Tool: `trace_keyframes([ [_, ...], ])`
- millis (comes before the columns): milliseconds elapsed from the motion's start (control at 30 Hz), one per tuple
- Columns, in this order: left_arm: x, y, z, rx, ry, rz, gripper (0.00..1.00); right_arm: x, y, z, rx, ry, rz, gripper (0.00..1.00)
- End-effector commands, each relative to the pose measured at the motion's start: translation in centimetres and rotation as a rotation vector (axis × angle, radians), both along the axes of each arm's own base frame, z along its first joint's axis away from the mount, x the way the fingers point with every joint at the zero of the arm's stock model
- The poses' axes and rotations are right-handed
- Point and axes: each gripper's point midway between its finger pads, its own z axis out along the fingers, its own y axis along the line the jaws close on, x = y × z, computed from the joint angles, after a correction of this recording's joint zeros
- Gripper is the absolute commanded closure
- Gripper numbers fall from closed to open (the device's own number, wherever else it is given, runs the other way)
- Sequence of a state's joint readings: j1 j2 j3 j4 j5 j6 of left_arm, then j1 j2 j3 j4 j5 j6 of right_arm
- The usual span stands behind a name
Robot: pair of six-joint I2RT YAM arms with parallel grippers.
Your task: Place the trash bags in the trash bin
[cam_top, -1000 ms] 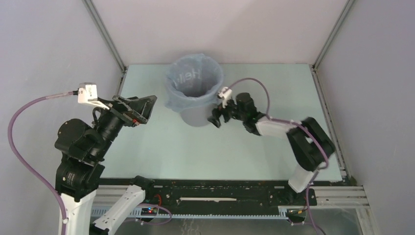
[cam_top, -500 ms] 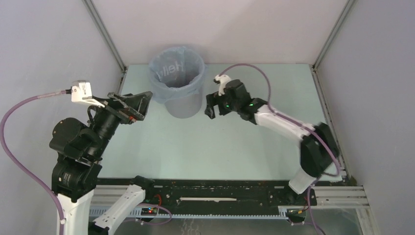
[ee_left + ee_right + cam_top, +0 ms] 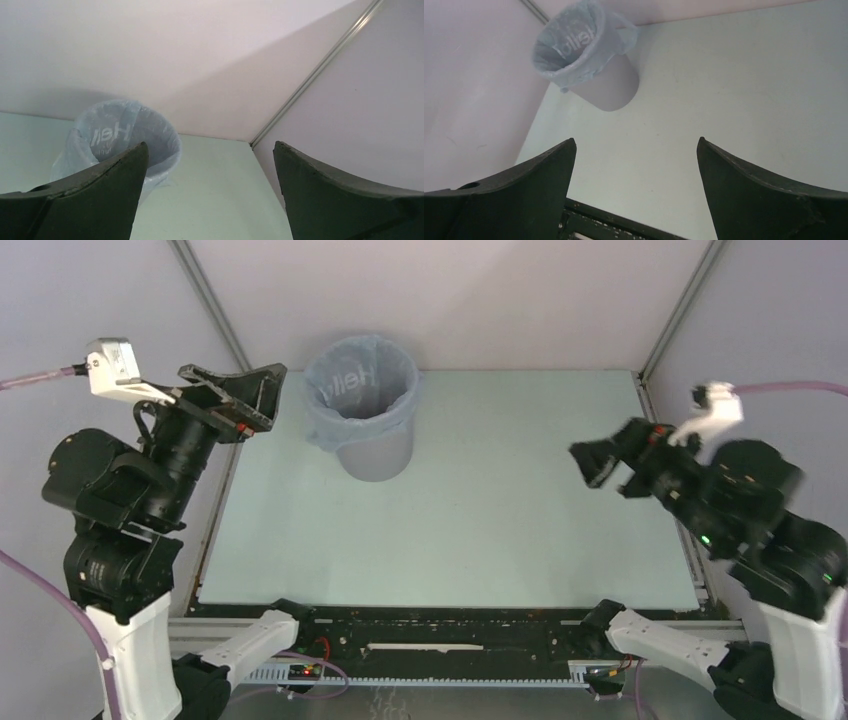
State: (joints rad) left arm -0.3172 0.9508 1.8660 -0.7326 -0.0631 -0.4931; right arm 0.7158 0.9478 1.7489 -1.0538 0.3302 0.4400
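Observation:
The grey round trash bin [image 3: 376, 453] stands upright at the back of the table, left of centre. The pale blue-grey trash bag [image 3: 345, 418] lines it, its edge folded over the rim, white lettering showing inside. Bin and bag also show in the left wrist view [image 3: 165, 155] and the right wrist view [image 3: 611, 87]. My left gripper [image 3: 235, 398] is open and empty, raised left of the bin. My right gripper [image 3: 612, 465] is open and empty, raised at the right side of the table, far from the bin.
Pale green tabletop [image 3: 480, 510] enclosed by grey walls with metal corner posts [image 3: 215, 310]. A black rail [image 3: 440, 625] runs along the near edge between the arm bases.
The bin slid left and back, pushed by the right gripper, which then withdrew far to the right and rose. The left gripper lifted up and back to the left.

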Motion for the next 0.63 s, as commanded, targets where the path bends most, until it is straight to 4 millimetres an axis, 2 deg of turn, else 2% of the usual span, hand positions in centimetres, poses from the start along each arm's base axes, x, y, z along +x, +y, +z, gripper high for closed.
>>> trace_keyframes([
  [0,-1.6,0.4,0.6,0.047,-0.027,-0.011,0.0,-3.2,-4.3,-3.0,-0.077,0.116,-0.09,0.0],
  [133,-2.3,0.9,0.6,0.037,-0.02,0.007,0.0,-3.3,-5.4,-3.0,-0.064,0.136,-0.151,0.0],
  [233,-2.3,1.1,0.4,0.02,-0.012,0.019,0.0,-3.2,-5.3,-1.6,0.018,0.096,-0.169,0.0],
  [367,-2.4,0.8,0.0,0.016,-0.014,-0.002,0.0,-2.9,-6.3,-0.2,0.087,0.02,-0.223,0.0],
  [600,-2.3,0.4,-1.0,0.022,0.021,-0.018,0.0,-3.2,-7.4,1.4,0.07,-0.03,-0.241,0.0],
])
